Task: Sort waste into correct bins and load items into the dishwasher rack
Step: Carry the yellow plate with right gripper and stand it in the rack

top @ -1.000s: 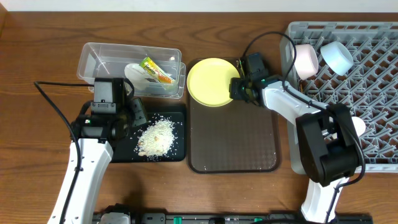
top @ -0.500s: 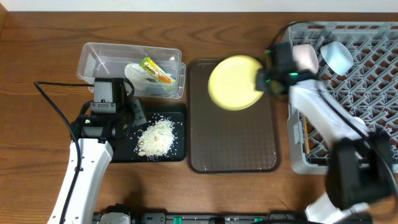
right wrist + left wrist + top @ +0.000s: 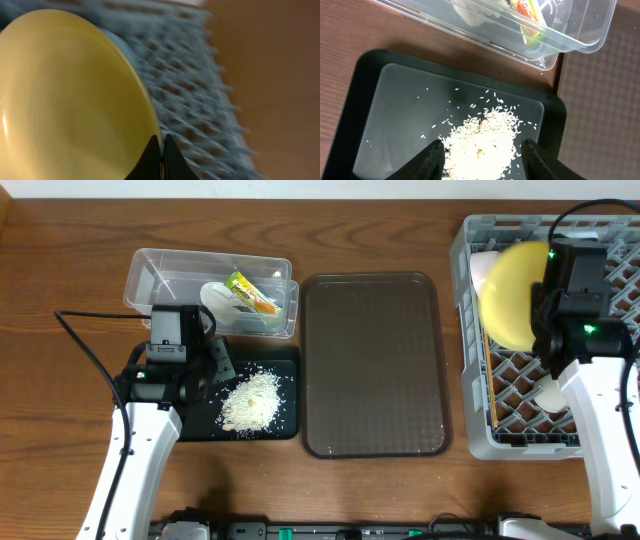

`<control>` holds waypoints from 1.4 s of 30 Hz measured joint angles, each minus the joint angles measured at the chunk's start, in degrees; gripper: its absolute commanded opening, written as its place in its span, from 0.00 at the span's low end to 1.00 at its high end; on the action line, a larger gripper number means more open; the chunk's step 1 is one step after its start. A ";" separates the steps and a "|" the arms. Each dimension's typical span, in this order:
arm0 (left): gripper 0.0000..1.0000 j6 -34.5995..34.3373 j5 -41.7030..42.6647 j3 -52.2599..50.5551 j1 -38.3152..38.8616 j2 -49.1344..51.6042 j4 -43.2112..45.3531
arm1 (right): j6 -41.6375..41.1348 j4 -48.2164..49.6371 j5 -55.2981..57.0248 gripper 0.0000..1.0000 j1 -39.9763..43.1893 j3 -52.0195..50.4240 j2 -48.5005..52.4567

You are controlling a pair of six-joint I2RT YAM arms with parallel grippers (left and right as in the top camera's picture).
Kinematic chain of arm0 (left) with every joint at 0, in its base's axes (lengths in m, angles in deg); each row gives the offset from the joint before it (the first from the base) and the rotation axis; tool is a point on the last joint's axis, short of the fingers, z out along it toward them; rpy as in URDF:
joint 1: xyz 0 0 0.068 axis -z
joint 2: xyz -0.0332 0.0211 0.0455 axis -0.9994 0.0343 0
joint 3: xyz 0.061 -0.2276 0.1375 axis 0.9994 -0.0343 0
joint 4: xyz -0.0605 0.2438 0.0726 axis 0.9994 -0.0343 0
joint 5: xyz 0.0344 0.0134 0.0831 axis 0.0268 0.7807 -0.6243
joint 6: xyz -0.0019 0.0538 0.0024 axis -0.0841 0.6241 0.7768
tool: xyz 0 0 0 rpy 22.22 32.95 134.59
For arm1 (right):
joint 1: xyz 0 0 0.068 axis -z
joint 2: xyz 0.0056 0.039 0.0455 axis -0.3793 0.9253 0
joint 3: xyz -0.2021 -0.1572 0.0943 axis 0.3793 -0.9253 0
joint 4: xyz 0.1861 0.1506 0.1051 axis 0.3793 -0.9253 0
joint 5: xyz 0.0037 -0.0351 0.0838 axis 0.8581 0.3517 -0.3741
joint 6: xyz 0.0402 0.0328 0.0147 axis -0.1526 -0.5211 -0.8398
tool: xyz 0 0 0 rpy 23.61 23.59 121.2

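Note:
My right gripper (image 3: 161,142) is shut on the rim of the round yellow plate (image 3: 512,295), (image 3: 70,95) and holds it tilted on edge above the left part of the grey dishwasher rack (image 3: 470,425), (image 3: 200,85). A pale pink bowl (image 3: 482,265) shows behind the plate; a white cup (image 3: 550,392) sits lower in the rack. My left gripper (image 3: 482,157) is open above the rice scraps (image 3: 250,398), (image 3: 482,147) on the black tray (image 3: 290,358), (image 3: 375,115). The clear tub (image 3: 160,270), (image 3: 580,35) holds the paper wad (image 3: 222,298) and the snack wrapper (image 3: 250,290).
The brown serving tray (image 3: 375,365) lies bare between the black tray and the rack. Thin wooden chopsticks (image 3: 489,380) lie along the rack's left wall. A black cable (image 3: 85,345) runs left of the left arm.
My right gripper has lifted the yellow plate off the brown tray and carried it right, tilting it on edge over the rack. The left arm has not moved.

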 measured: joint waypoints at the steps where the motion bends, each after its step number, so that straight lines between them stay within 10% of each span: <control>1: 0.52 0.00 0.00 0.00 0.00 0.00 0.02 | 0.74 -0.63 1.86 0.01 0.39 0.00 0.04; 21: 0.53 0.02 0.00 0.00 0.00 0.00 0.04 | -0.61 -6.29 9.05 0.02 1.05 0.00 6.86; 29: 0.67 0.20 0.07 0.00 0.00 0.00 -0.07 | -9.05 -5.35 -6.91 0.52 -0.11 0.00 6.56; 42: 0.79 0.37 0.02 0.00 0.00 -0.02 1.33 | -13.66 -6.03 -28.26 0.79 7.26 -0.04 -8.31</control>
